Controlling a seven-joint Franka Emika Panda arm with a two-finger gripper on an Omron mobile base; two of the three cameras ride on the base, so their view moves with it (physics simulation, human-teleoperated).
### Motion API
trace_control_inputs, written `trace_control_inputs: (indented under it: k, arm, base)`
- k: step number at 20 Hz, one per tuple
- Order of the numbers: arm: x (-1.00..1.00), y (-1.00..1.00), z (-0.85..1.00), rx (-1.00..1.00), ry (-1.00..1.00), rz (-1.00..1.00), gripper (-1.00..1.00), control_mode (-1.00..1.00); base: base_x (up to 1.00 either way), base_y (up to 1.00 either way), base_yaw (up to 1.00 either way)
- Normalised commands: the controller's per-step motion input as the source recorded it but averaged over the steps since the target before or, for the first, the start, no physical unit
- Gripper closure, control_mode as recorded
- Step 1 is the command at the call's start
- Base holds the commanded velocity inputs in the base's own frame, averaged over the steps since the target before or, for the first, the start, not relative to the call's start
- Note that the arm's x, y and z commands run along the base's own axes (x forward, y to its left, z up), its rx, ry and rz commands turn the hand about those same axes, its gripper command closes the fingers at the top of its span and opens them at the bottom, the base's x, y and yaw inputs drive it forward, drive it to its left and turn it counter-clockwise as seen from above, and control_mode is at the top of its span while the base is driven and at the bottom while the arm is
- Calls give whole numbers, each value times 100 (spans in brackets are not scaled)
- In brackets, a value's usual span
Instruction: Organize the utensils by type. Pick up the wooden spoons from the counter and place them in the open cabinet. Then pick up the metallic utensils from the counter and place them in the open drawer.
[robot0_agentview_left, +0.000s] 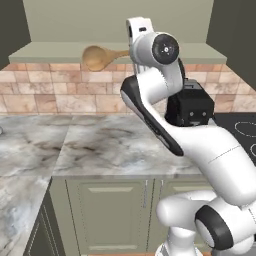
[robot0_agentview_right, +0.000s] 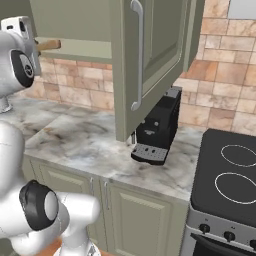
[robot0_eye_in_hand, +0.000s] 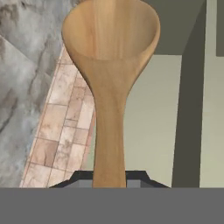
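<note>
A light-tan wooden spoon (robot0_eye_in_hand: 110, 83) runs up the centre of the hand view, its handle clamped between the dark fingers (robot0_eye_in_hand: 131, 178) at the bottom edge — closed on it. In the left base view, upper centre, its bowl hangs at the front edge of the open cabinet (robot0_agentview_left: 60, 52) shelf, above the bare marble bench (robot0_agentview_left: 100, 145) — open room below.

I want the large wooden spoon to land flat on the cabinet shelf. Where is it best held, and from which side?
By the middle of the handle, as the gripper does now: the fingers pinch the slim straight handle from its two sides, leaving the wide bowl of the wooden spoon free to lead in over the cabinet shelf. The bowl seems too broad to pinch.
</note>
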Motion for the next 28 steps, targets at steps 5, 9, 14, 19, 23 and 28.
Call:
trace_control_inputs:
  k: [5, 9, 14, 19, 23, 28]
  arm:
    - [47, -9, 46, -3, 0, 0, 100, -100]
    - [51, -1, 0, -14, 1, 0, 100, -100]
    - [42, -4, -10, -11, 3, 0, 100, -100]
    - [38, -7, -3, -1, 0, 0, 100, -100]
    - [25, -6, -10, 0, 0, 0, 100, -100]
    - [31, -7, -7, 0, 0, 0, 100, -100]
  base:
    - [0, 0, 0]
    - [0, 0, 0]
    - [0, 0, 0]
    - [0, 0, 0]
    - [0, 0, 0]
    - [0, 0, 0]
